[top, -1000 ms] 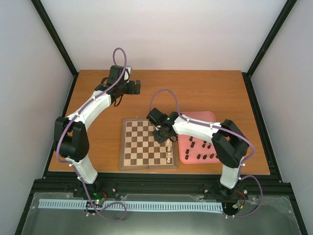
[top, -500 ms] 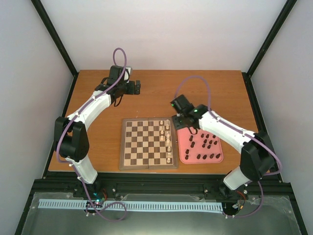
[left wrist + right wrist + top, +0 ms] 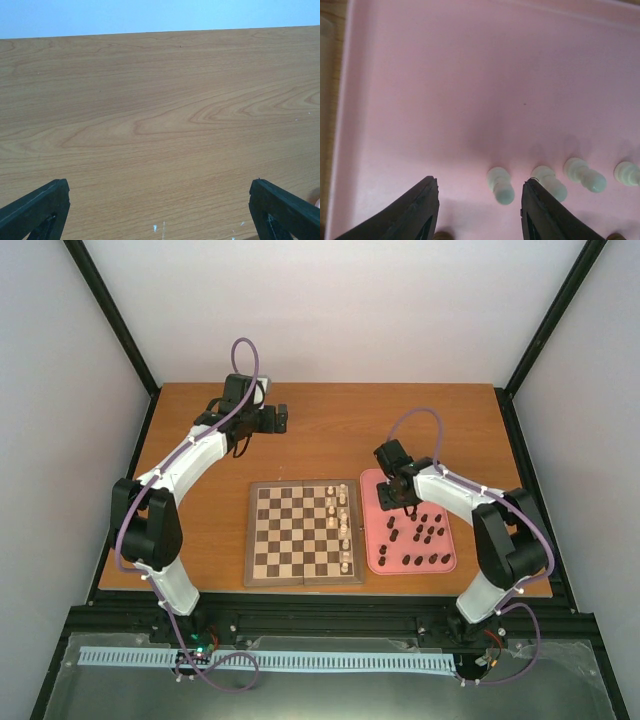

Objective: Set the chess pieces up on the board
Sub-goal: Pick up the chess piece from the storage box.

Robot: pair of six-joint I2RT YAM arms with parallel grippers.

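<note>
Toward the near edge of the tabletop (image 3: 330,430): board (image 3: 285,540), flat and square to the edge. Light chess pieces (image 3: 345,530) upright in its two rightmost files, strung from the near rank to the far one; exact types too small to tell.

Just right of the board, touching or nearly so: pink tray (image 3: 372,545). Dark chess pieces (image 3: 420,535) scattered over its near and middle part, most upright, none on the board.

Over the far-left part of the tray: right hand (image 3: 394,500), pointing down. From the wrist camera, fingers (image 3: 417,212) parted, released, gripping nothing. Beyond the tips, a row of four pale chess pieces (image 3: 501,186) on the pink floor; leftmost one in line with the gap between the fingers, apart from both. Whether upright or tipped, unclear from this angle.

Far left of the tabletop, well apart from board and tray: left hand (image 3: 281,418), spread as wide as it goes, empty, only bare wood grain below
</note>
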